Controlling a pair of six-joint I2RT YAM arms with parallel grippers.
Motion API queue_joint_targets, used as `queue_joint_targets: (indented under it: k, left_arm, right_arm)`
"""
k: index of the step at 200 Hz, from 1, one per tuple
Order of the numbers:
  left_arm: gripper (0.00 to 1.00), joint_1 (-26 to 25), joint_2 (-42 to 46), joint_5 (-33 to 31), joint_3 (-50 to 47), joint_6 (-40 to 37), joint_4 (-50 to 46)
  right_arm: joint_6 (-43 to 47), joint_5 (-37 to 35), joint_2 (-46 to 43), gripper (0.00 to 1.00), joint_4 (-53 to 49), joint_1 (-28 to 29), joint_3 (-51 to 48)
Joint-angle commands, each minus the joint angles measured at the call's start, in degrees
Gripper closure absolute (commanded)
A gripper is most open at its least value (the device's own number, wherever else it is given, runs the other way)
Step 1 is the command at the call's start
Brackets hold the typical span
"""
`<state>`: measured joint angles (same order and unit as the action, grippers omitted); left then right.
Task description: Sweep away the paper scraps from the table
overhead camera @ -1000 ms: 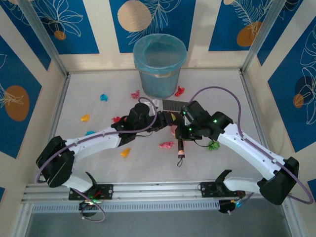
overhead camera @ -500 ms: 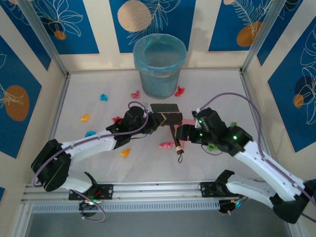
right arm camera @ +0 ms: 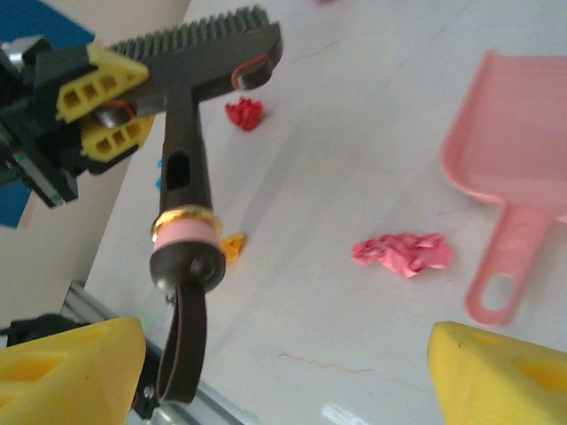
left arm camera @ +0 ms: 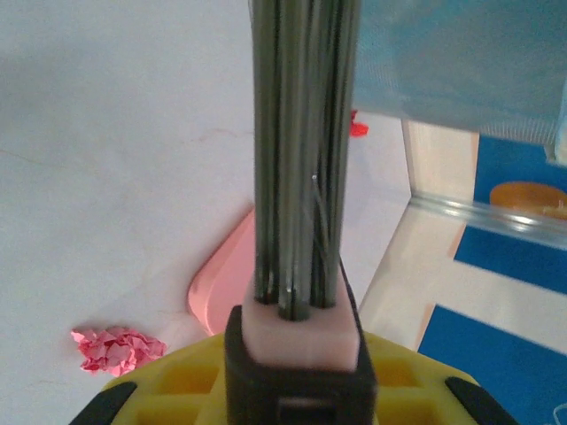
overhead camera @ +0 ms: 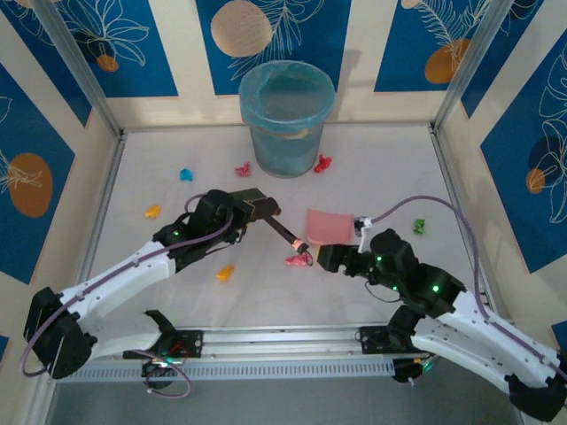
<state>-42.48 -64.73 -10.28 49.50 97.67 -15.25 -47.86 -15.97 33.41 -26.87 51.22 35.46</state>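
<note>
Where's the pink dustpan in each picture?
Top external: the dustpan lies just right of the middle.
Left wrist: the dustpan is low down, peeking out left of the brush bristles.
Right wrist: the dustpan is at the upper right, handle pointing down.
Shared landmark: the pink scrap lying near it.

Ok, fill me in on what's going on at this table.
Two robot arms are working on clearing paper scraps off the table. The left gripper is shut on the head of a small brush, whose handle points toward the other arm. The right gripper hovers with its jaws open and empty, close to the handle of the pink dustpan, which lies flat on the table and looks empty. Coloured scraps lie scattered around, and a lined bin stands at the far edge.
</note>
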Motion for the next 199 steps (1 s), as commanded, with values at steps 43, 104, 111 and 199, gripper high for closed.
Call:
queue_joint_targets:
  k: [43,104,111,199]
  left_arm:
    - [1.0,0.31,2.15,-5.41,3.63,7.26,-8.76]
    - [1.0,0.34,2.06,-4.81,4.73,7.61,-8.9]
    - [1.0,0.31,2.01,-4.84,4.77,7.67,-8.91]
    - [1.0,0.34,2.71,-4.57,4.16,8.5,-8.67]
  right_arm:
    - [7.38,-9.77,13.56,0.15,17.43,9.64,2.2]
    - [4.35,-3.85,21.21,0.18,22.57,6.23,3.57]
    - [4.18,-3.38,22.13,0.19,22.82,6.03,3.93]
    - [3.86,-2.28,25.85,0.48,25.24,4.55,5.66]
